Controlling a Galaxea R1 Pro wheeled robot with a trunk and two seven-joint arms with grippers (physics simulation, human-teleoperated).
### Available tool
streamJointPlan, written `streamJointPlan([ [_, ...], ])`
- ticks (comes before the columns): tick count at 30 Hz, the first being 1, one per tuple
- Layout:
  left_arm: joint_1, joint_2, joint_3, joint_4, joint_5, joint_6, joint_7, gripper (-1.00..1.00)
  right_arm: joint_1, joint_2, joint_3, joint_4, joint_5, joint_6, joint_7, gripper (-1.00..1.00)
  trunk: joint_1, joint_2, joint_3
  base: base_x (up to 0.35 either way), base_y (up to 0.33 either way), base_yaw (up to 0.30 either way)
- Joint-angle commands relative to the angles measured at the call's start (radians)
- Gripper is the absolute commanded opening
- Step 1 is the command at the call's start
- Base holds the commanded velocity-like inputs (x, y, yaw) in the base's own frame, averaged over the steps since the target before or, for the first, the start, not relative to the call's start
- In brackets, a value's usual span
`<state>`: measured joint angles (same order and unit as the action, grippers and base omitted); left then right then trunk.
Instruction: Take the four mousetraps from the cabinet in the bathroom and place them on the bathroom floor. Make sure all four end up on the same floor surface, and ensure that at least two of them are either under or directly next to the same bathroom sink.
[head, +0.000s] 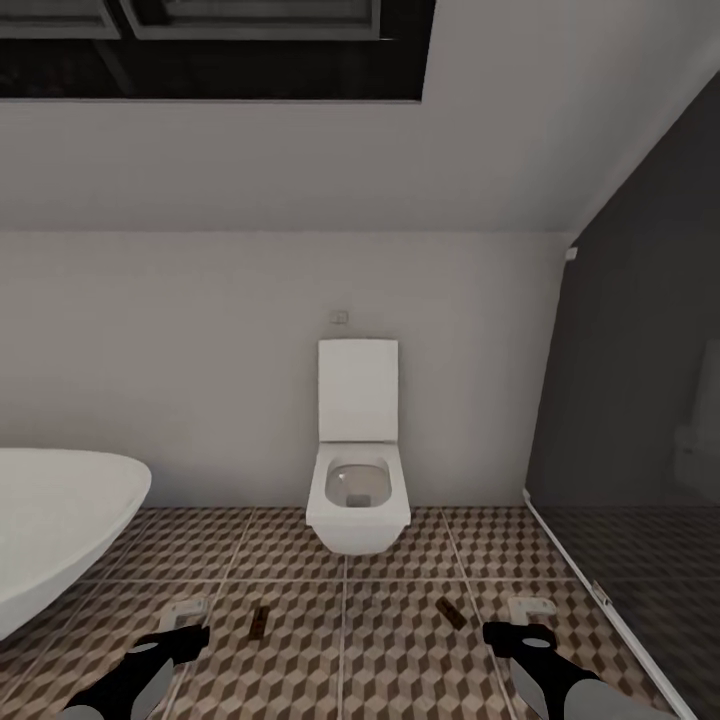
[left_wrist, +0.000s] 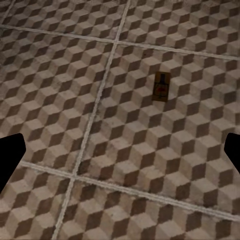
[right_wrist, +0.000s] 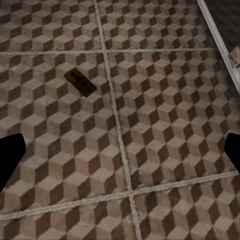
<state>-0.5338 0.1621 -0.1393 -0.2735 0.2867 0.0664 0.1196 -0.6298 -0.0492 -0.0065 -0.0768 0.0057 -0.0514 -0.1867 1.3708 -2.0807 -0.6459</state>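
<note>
Mousetraps, two of them, flat on the bathroom floor (head: 400, 660): the left mousetrap (head: 260, 622) lies on the tile ahead of the left tool (head: 185, 640), the right mousetrap (head: 451, 613) on the tile ahead of the right tool (head: 515, 637), well apart from each other, one either side of a grout line. Cube-pattern tiles in brown, beige and white run right across the room. Dead centre stands a white toilet (head: 358, 500) against the pale back wall, lid up. A white bathtub (head: 50, 530) curves in on the left, cut off by the frame edge. On the right, a dark glass panel (head: 640, 420) rises from a pale floor rail.

Both arms reach forward and low, tools hovering over the tiles. In the left wrist view the left mousetrap (left_wrist: 161, 86) lies clear of the dark fingertips (left_wrist: 10, 160), which sit wide apart with nothing between them. Same story in the right wrist view: the right mousetrap (right_wrist: 80, 82) sits angled beside a grout line, fingertips (right_wrist: 10, 160) spread wide, empty.

The traps' metal parts can just be made out in the wrist views.
</note>
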Motion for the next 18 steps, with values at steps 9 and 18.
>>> streamJointPlan([
  [9,0.0,0.001,-0.008,-0.003,0.009,0.006,0.006,1.0,-0.001,0.0,-0.001,0.003,0.0,-0.005,-0.002,1.0,-0.035,0.063,0.027,0.0,0.0,0.0],
  [18,0.0,0.001,-0.008,-0.003,0.009,0.006,0.006,1.0,-0.001,0.0,-0.001,0.003,0.0,-0.005,-0.002,1.0,-0.069,0.126,0.055,0.0,0.0,0.0],
])
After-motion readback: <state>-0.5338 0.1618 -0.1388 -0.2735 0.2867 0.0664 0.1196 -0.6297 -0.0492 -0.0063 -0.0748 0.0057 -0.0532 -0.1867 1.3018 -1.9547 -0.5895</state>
